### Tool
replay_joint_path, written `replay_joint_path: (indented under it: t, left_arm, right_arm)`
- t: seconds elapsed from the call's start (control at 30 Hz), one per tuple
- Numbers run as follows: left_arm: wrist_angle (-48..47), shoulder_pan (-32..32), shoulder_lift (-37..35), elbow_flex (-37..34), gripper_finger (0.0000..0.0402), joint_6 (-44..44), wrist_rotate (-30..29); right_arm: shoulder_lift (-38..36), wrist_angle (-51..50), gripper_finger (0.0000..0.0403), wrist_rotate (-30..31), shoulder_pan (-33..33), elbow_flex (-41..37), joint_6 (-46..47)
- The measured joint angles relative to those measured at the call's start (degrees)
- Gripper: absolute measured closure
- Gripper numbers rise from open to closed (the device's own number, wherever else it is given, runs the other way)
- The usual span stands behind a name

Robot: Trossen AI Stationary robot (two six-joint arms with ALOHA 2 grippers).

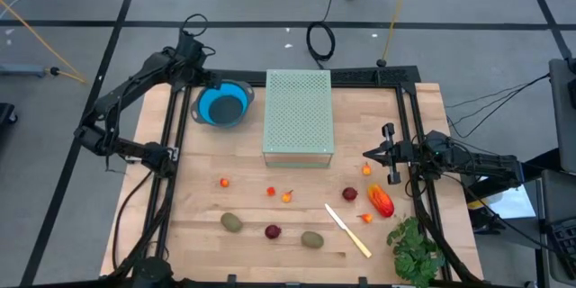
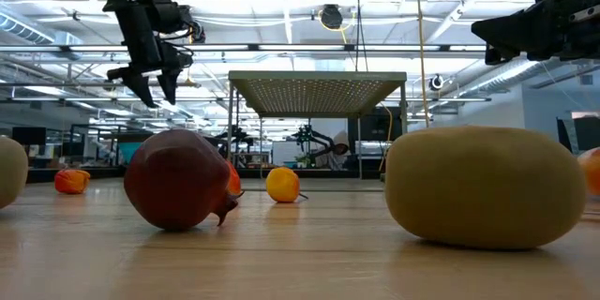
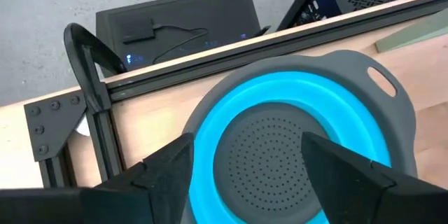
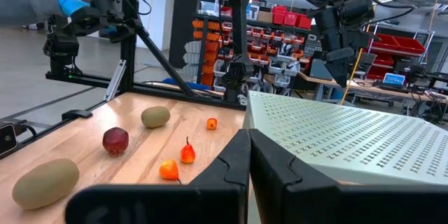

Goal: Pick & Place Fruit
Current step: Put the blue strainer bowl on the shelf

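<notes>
The left gripper (image 1: pixel 200 79) is being held spread and unloaded just above the blue colander (image 1: pixel 222 104), whose bowl is seen bare. No fruit is judged placed yet. All pieces are lying on the table (image 1: pixel 198 243): left kiwi (image 1: pixel 232 222), dark red ball (image 1: pixel 273 230), second kiwi (image 1: pixel 312 239), tiny orange bits (image 1: pixel 287 196), another dark ball (image 1: pixel 349 194), red-orange oval (image 1: pixel 382 202). The right gripper (image 1: pixel 370 154) is being kept pinched closed on nothing beside the perforated green box (image 1: pixel 298 113). Everything is still being awaited.
</notes>
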Motion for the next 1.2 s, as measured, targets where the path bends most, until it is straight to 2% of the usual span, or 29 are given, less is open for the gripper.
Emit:
replay_joint_path:
  t: [0.13,0.37,0.53,0.8,1.2]
  left_arm:
    - [0.0,-0.1,1.1,0.0,0.0135,0.0,0.0]
    - [-0.3,-0.1,7.9,-0.1,0.0135,-0.3,-0.1]
    - [-0.3,-0.1,11.1,-0.1,0.0135,-1.6,-2.9]
    - [-0.1,0.0,13.8,-0.1,0.0135,-2.1,-5.5]
    - [0.1,0.6,19.4,-0.1,0.0135,-1.9,-5.5]
  right_arm:
    - [0.0,0.0,0.0403,0.0,0.0,0.0,0.0]
    - [0.0,-0.1,0.0403,0.0,0.0,0.0,0.0]
    - [0.0,-0.1,0.0403,0.0,0.0,0.0,0.0]
    - [0.0,-0.3,0.0403,0.0,0.0,0.0,0.0]
    - [0.0,-0.3,0.0403,0.0,0.0,0.0,0.0]
